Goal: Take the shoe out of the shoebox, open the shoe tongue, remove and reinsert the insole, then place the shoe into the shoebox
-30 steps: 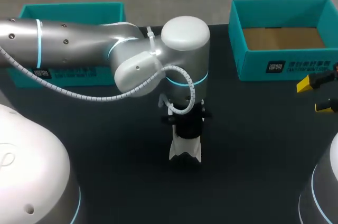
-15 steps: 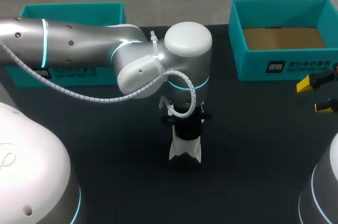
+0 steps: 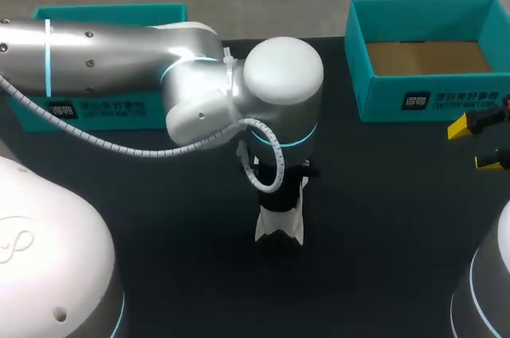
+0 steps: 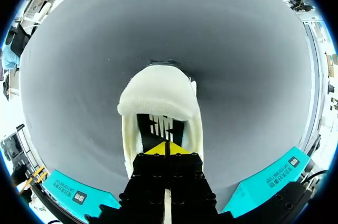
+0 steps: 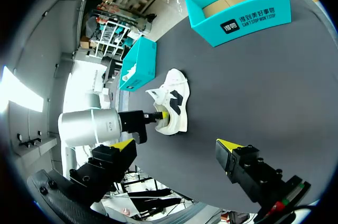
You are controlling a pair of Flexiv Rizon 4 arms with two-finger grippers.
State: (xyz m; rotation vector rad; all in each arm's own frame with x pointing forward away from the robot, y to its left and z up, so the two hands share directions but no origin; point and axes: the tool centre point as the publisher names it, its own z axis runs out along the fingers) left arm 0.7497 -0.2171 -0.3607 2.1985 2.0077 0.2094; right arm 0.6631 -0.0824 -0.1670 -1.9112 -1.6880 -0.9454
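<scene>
Across the dark grey table, the silver left arm is spanning from the left edge to the middle, its wrist hanging straight over the work. An open teal cardboard shoebox is sitting at the far right, showing its bare brown floor. A second teal box is sitting at the far left, half hidden behind that arm.

The white knit sneaker is resting on the table in the middle, well apart from both boxes. Its long axis seems to be running near to far, though the wrist is covering its far part.

The left gripper is pointing down into the sneaker's opening, with the rounded white heel lying just ahead of it. Its yellow tips are pressing together. Whether anything thin is pinched between them cannot be told.

The right gripper is hanging at the right edge, near the shoebox and well apart from the sneaker, fingers spread wide and holding nothing.

Since the left arm is already sitting inside the shoe, any work on the insole is probably falling to it, pulling along that near-far axis.
</scene>
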